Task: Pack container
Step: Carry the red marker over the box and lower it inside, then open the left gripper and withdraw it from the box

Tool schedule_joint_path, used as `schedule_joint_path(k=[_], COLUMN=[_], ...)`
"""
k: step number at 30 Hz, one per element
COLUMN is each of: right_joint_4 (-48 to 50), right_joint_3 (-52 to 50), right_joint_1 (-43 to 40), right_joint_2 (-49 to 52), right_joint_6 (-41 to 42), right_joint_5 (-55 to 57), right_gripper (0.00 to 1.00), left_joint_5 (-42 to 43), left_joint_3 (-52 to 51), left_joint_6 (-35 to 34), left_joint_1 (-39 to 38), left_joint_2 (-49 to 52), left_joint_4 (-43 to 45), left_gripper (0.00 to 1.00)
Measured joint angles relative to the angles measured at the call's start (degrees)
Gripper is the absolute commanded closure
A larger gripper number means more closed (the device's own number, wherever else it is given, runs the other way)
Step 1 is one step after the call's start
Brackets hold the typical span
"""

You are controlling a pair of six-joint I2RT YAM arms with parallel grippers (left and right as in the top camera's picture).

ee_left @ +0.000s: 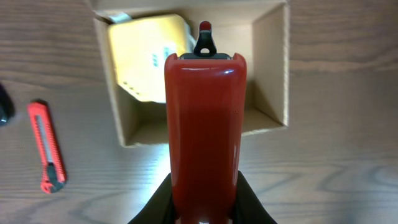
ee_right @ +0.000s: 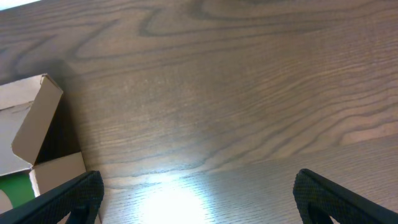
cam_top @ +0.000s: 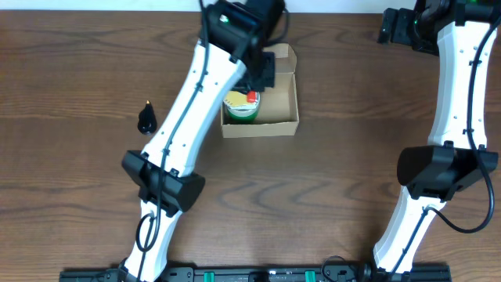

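Woodgrain table (cam_top: 70,70) bears cardboard container (cam_top: 275,107); left gripper (ee_left: 204,210) clasps red object (ee_left: 204,124).

Dark wood-grain table (cam_top: 352,94) fills every view. A small black object (cam_top: 146,119) lies on it at left centre of the overhead frame. In the left wrist view, a red utility knife (ee_left: 46,149) lies flat at lower left, running lengthwise up the frame. A dark item (ee_left: 3,104) near its upper end is cropped by the left edge and cannot be identified.

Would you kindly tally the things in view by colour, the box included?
Red: 2, the held red item and the utility knife
Yellow: 1, the yellow item inside the box
Tan: 1, the cardboard box
Black: 1, the small object
Total: 5
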Motion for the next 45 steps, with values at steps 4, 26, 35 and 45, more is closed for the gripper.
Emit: schedule_joint_path(k=[4, 26, 35, 45], right_joint_4=[0.02, 0.02, 0.0, 0.0], right_joint_3=[0.0, 0.0, 0.0, 0.0], right_joint_1=[0.0, 0.0, 0.0, 0.0], right_joint_2=[0.0, 0.0, 0.0, 0.0], right_joint_6=[0.0, 0.02, 0.02, 0.17], right_joint_5=[0.0, 0.0, 0.0, 0.0], right_gripper=[0.01, 0.01, 0.01, 0.01], left_joint_5=[-0.02, 3.67, 4.76, 5.6], left_joint_3=[0.0, -0.02, -0.02, -0.02], left_joint_6=[-0.85, 1.36, 1.11, 1.09], left_joint_1=[-2.4, -3.87, -3.89, -3.87], left_joint_2=[0.07, 15.23, 17.51, 20.13], left_joint_4=[0.22, 7.34, 8.35, 8.76], left_gripper=[0.94, 0.94, 0.94, 0.64])
